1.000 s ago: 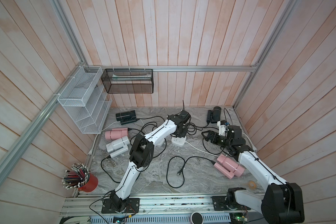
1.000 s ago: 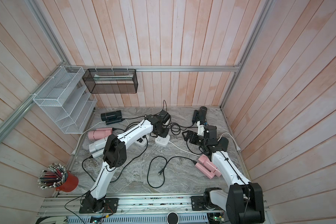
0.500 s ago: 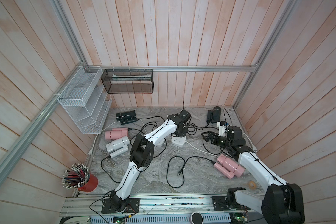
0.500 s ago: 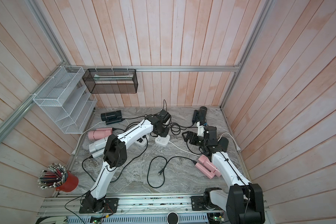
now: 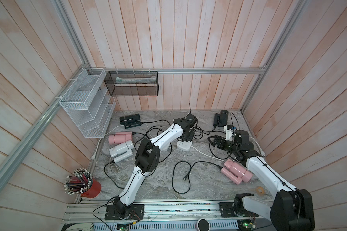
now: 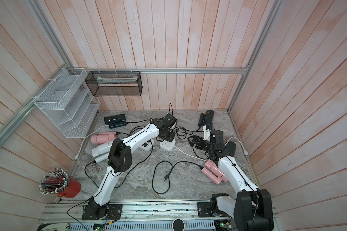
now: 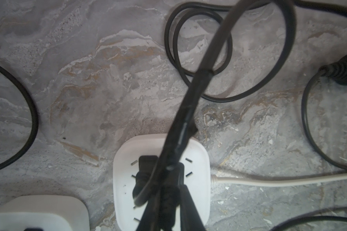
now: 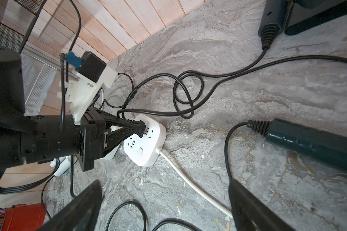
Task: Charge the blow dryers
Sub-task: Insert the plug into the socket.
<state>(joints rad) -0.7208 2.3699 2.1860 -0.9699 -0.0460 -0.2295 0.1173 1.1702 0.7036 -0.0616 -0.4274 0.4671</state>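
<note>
A power strip (image 5: 185, 147) lies on the table (image 5: 152, 186), a second strip (image 7: 38, 212) beside it.

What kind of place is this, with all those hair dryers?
Likely a robot practice booth, not a real home: plank walls box in one marble-look table, and two robot arms are bolted to a metal rail.

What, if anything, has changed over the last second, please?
Nothing has visibly changed. The left gripper stays shut on the black plug at the white power strip. The right gripper stays open nearby and holds nothing.
</note>
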